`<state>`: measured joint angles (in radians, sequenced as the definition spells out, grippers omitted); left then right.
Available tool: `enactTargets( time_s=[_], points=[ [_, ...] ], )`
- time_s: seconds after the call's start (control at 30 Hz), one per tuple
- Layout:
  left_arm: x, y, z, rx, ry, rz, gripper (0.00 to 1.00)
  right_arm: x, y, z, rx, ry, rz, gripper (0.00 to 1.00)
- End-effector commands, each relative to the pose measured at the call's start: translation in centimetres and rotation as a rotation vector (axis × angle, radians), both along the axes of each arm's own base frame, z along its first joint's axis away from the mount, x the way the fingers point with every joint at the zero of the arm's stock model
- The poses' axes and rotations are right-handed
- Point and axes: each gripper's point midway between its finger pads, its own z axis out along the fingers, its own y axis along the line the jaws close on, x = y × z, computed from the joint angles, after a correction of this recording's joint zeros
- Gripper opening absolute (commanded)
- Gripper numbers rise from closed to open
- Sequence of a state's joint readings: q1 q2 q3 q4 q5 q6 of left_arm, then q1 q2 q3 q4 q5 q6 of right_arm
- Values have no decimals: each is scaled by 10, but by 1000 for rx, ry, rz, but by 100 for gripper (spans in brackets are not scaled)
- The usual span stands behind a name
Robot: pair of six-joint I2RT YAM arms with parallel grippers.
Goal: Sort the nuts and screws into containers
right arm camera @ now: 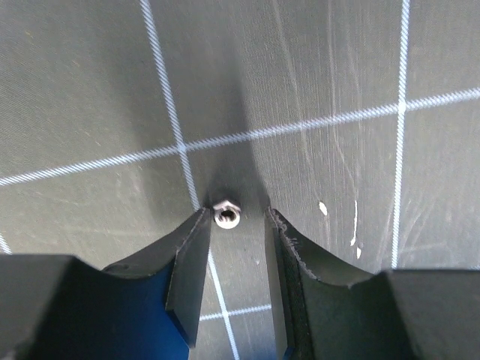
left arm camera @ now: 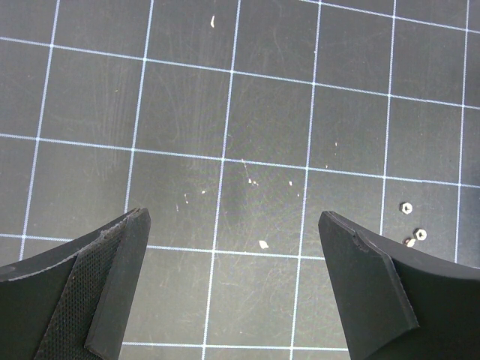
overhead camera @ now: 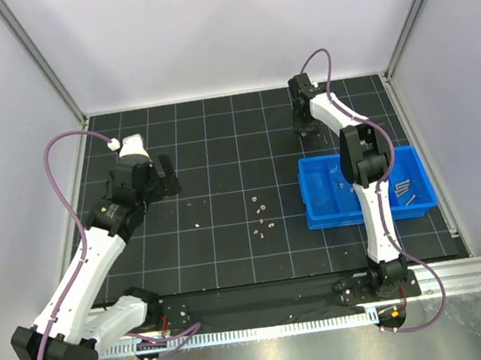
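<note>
Your right gripper [right arm camera: 238, 219] has its fingers partly open, low on the mat [right arm camera: 337, 90], with one nut [right arm camera: 226, 215] just at their tips, beside one finger, not yet pinched. If you close now, I think the nut may squeeze out forward. The arm reaches out beyond the containers [overhead camera: 324, 215], wrist bent down. Your left gripper [left arm camera: 232, 225] hangs wide open, nothing between its fingers.

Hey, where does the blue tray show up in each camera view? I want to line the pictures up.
Top external: the tray sits at the right, about mid-height.
Left wrist: not in it.
Right wrist: the tray shows only as a dark blue patch at the bottom, left of centre.
Shared landmark: the black mat with white grid lines, seen in all three.
</note>
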<state>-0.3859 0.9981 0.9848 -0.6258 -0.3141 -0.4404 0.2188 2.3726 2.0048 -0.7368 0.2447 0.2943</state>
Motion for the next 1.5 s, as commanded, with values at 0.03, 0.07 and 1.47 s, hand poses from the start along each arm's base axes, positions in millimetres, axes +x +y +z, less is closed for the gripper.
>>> enactTargets(
  time_s=[0.03,0.07,1.47],
  points=[
    [2,3,14,-6,-45,9,100,12,2,6,-2,-34,14,42],
    [1,2,13,-5,-42,8,100,13,2,6,-2,-36,14,43],
    [1,3,15,-7,-47,9,100,4,6,-25,86,26,1,29]
  ],
)
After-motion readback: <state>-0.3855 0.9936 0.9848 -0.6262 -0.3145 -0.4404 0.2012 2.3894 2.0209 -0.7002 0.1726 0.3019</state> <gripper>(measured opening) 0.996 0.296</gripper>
